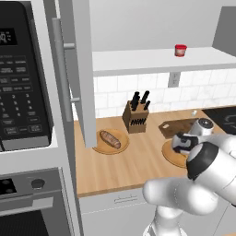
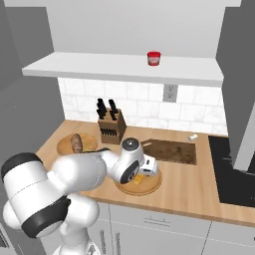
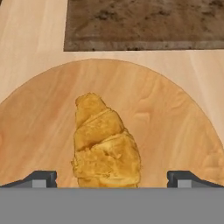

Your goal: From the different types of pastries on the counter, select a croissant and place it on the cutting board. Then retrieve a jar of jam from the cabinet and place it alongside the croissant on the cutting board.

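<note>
The gripper (image 3: 111, 179) is hanging over the croissant (image 3: 106, 144) with its jaws spread wide to either side, grasping nothing, since the pastry is lying on a round plate (image 3: 175, 127) just beside the board (image 3: 144, 22), its destination.

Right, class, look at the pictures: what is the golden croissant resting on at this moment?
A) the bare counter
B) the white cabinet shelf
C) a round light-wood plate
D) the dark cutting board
C: in the hand view the croissant lies on the round light-wood plate, with the dark cutting board apart from it beyond the plate's rim, and the open gripper straddling the pastry.
</note>
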Available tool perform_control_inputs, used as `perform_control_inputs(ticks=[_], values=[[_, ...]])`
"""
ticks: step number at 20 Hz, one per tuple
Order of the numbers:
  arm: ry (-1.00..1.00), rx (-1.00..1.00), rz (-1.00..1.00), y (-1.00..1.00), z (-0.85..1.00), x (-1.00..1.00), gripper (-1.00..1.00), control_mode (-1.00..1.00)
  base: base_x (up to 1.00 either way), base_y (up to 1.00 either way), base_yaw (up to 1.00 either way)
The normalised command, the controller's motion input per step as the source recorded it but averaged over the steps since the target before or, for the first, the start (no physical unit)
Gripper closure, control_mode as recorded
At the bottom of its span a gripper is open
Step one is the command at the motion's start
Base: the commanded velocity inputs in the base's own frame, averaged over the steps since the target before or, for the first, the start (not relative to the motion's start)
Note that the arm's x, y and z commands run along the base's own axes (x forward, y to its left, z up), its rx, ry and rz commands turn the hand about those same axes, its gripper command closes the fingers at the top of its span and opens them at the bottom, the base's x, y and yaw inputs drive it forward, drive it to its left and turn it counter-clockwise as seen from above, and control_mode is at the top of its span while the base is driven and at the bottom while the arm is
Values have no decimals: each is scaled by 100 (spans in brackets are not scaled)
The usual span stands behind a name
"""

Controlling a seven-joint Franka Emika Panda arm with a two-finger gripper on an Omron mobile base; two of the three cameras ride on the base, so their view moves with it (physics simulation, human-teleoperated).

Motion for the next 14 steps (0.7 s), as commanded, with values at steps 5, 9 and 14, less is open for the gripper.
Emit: perform_control_inputs(ticks=[5,9,14], values=[[0,0,-4,0,-28,15,-100,-100,0,0,0],[0,0,-1,-1,-27,19,-100,-100,0,0,0],[2,0,0,0,-38,2,100,-100,0,0,0]])
